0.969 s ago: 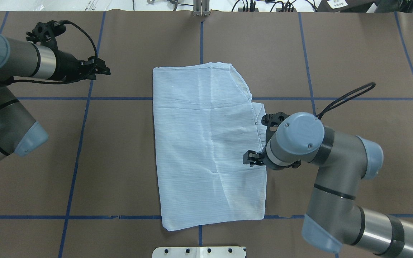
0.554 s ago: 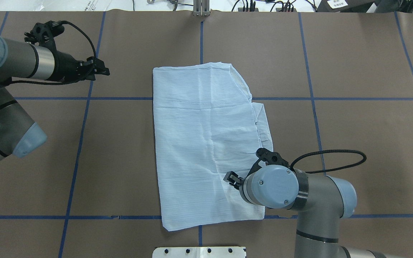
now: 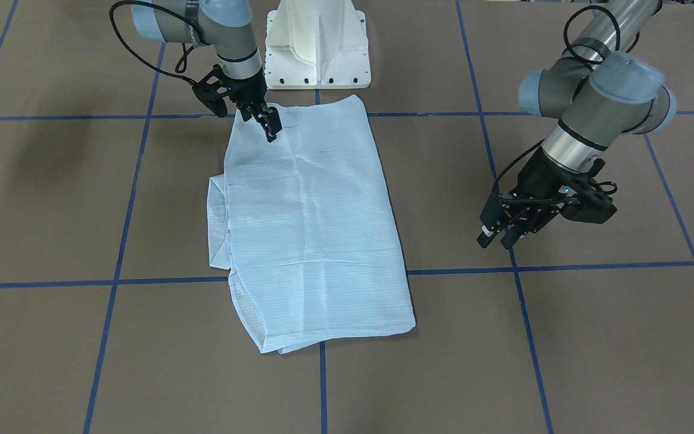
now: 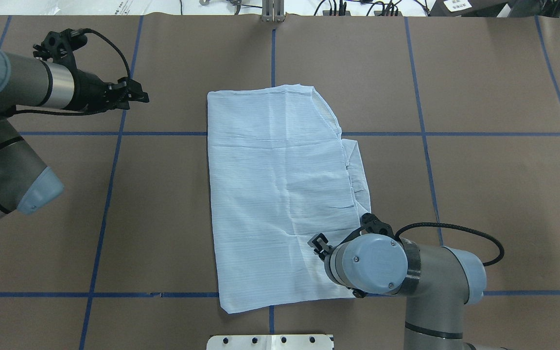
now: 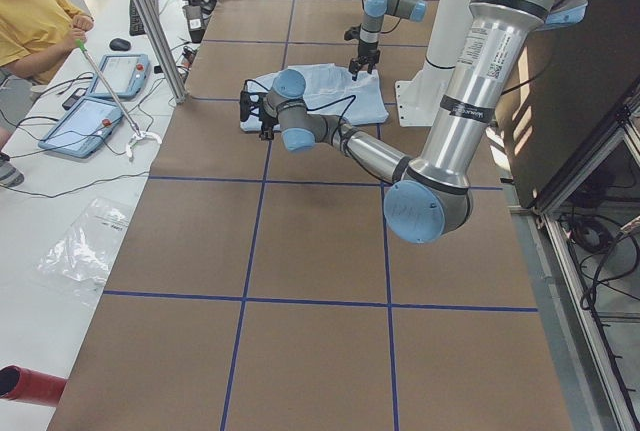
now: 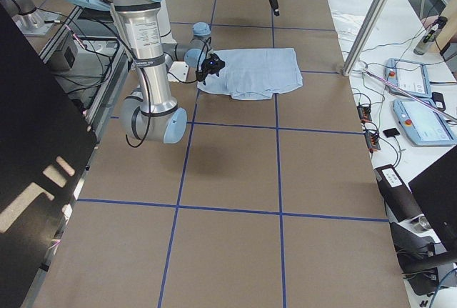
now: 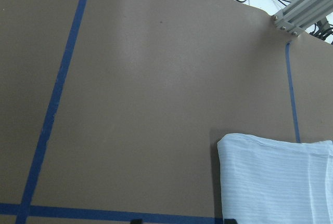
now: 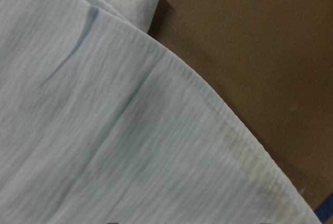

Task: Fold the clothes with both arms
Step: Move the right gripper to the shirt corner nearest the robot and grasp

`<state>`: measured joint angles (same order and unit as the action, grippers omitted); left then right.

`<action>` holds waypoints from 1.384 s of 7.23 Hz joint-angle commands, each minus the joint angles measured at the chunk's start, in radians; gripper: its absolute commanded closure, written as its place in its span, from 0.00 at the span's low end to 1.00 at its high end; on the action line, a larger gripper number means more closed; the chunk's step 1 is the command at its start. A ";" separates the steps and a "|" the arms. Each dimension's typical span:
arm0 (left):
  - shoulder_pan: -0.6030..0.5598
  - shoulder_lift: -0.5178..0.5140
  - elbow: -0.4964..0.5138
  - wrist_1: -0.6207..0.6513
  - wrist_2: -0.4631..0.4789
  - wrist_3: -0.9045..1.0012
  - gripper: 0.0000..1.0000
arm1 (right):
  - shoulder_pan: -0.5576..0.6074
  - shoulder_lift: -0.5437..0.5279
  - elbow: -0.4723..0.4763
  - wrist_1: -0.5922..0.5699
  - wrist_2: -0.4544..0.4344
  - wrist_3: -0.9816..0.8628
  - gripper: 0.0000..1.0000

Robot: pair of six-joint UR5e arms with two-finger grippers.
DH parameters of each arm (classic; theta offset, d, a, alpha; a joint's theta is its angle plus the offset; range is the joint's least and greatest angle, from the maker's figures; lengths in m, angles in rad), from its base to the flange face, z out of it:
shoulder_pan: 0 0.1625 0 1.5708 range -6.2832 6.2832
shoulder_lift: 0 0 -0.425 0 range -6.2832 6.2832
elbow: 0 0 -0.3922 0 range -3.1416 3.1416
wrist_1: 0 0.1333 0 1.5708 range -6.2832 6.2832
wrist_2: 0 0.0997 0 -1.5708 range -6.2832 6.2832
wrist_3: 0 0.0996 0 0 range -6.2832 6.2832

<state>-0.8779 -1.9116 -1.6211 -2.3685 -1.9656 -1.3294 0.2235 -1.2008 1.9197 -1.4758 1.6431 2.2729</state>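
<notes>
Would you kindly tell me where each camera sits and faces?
Front-facing: across the table, facing the robot; left arm, right arm.
Overhead: behind the robot, looking down; both arms.
Exterior left: table's left end; left arm nearest.
Exterior right: table's right end; right arm nearest.
Left wrist: above table and shirt corner.
Right wrist: close over shirt hem.
All share the shirt.

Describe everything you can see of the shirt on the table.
The shirt is thin light-blue fabric with fine stripes, folded into a rough rectangle, lying flat on the brown table. A lower layer pokes out along its edge on the robot's right; light creases cross it. The right gripper hangs over its near right part; whether it touches is unclear.
</notes>
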 commanded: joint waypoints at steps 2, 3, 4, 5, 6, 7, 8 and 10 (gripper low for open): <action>0.002 -0.001 0.000 0.000 0.004 -0.001 0.39 | -0.012 -0.039 0.025 0.000 0.000 0.065 0.07; 0.002 -0.001 0.000 0.000 0.004 -0.001 0.39 | -0.022 -0.058 0.050 0.000 0.000 0.077 0.07; 0.004 -0.001 -0.002 0.000 0.005 -0.001 0.39 | -0.044 -0.063 0.051 0.000 -0.008 0.103 0.06; 0.002 -0.001 -0.006 0.002 0.005 -0.001 0.39 | -0.052 -0.063 0.051 0.000 -0.008 0.111 0.06; 0.002 -0.001 -0.006 0.002 0.005 -0.001 0.39 | -0.059 -0.065 0.048 0.000 -0.009 0.114 0.03; 0.002 -0.001 -0.006 0.002 0.005 -0.001 0.39 | -0.061 -0.063 0.051 0.000 -0.009 0.120 0.03; 0.002 -0.001 -0.006 0.002 0.005 -0.001 0.39 | -0.061 -0.065 0.048 0.000 -0.009 0.123 0.08; 0.002 -0.001 -0.019 0.018 0.005 -0.001 0.39 | -0.061 -0.059 0.044 0.000 -0.006 0.123 0.24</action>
<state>-0.8759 -1.9129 -1.6311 -2.3618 -1.9604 -1.3300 0.1631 -1.2626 1.9660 -1.4757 1.6351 2.3954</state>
